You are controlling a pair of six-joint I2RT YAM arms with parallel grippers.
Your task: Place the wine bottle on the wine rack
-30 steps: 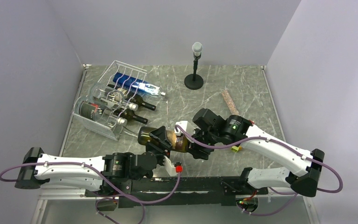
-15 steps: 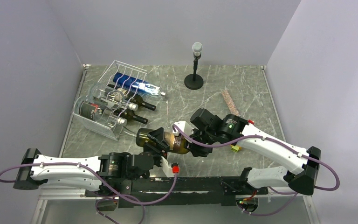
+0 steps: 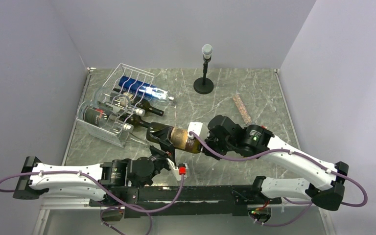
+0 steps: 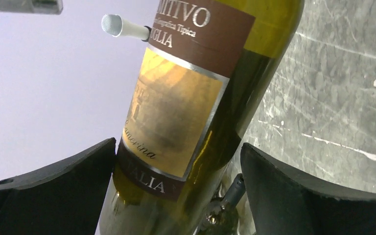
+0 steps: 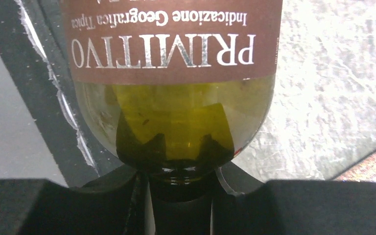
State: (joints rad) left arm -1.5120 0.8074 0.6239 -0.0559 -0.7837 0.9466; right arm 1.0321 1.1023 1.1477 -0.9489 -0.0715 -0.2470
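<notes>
The wine bottle [image 3: 174,137], olive-green glass with a brown and gold label, hangs nearly level above the table, base toward the wine rack [image 3: 127,78]. My right gripper [image 3: 199,145] is shut on its neck; in the right wrist view the right gripper [image 5: 181,196] clamps the neck just under the shoulder of the bottle [image 5: 174,112]. My left gripper [image 3: 162,148] sits around the bottle's base end, open. In the left wrist view the bottle [image 4: 186,122] lies between the spread fingers [image 4: 313,196], close against the left one, with a gap on the right.
The white wire rack stands at the back left with several bottles in it, among them a blue one [image 3: 144,89] and dark ones [image 3: 144,108]. A microphone on a stand [image 3: 204,68] is at the back centre. A brown strip [image 3: 243,108] lies right of centre.
My left gripper has opened and let go of the bottle. My right gripper has closed on the neck.
</notes>
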